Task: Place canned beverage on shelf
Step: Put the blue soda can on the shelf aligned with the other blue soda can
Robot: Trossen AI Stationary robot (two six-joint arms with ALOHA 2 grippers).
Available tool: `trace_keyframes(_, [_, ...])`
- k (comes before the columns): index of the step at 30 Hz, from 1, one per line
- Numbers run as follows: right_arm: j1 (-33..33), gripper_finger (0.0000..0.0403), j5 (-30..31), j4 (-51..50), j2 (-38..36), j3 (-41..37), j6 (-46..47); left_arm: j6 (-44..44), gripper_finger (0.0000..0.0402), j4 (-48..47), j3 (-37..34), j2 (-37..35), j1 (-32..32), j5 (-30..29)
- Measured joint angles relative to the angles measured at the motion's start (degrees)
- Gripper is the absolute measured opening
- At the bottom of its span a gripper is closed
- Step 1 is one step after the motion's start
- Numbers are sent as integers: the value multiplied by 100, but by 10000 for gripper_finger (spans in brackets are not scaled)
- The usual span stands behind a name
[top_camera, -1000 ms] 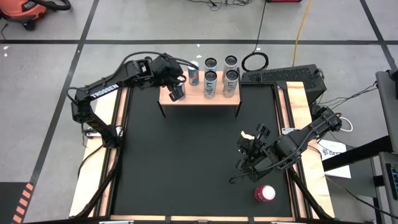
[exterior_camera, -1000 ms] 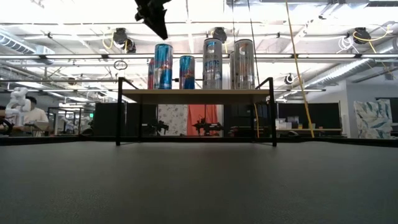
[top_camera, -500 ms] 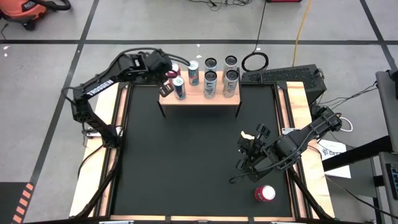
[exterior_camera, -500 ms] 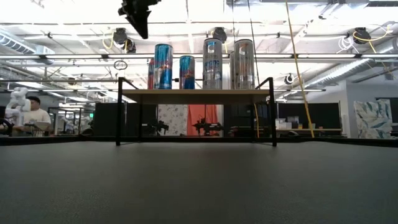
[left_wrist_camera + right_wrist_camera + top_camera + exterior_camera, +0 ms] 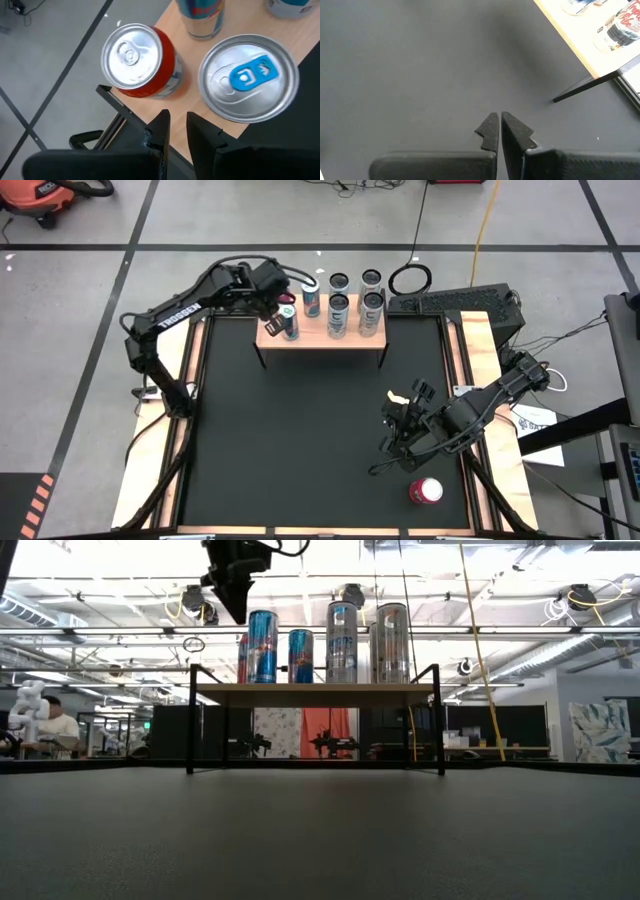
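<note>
1. The left tool [image 5: 175, 127] is hanging above the far-left end of the shelf [image 5: 320, 340], its fingers standing narrowly apart with nothing between them.
2. Directly under it, two cans are standing upright on the shelf: a red can [image 5: 140, 62] at the far-left corner and a blue-tabbed can [image 5: 247, 77] just beside it on the near side. Neither is touching the fingers.
3. More cans [image 5: 338, 315] are standing in two rows along the shelf, so it is filling up but still showing bare wood toward the left end.
4. The right tool [image 5: 497, 131] is waiting over the near-right part of the black desk [image 5: 300, 440], its fingers pressed together and gripping nothing.
5. One red can on the desk [image 5: 425, 491] is resting in the near-right corner, standing upright, near that tool and well apart from the shelf.
6. That can is likely feeling rigid if full, moderately heavy, and smooth enough to slip; its thin wall is probably denting under a hard squeeze.
7. A grasp across the mid-body, fingers on opposite sides of the cylinder, is looking safest, since it may tip.
</note>
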Motion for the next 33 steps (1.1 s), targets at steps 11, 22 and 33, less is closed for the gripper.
trace_keyframes(11, [2,0,-2,-2,0,0,-11,52,60,324,0,119,-2,90])
trace_keyframes(22, [0,0,-2,0,0,0,-15,201,60,437,0,121,-7,421])
trace_keyframes(33, [0,0,-2,-2,0,0,-20,208,60,674,0,319,-2,603])
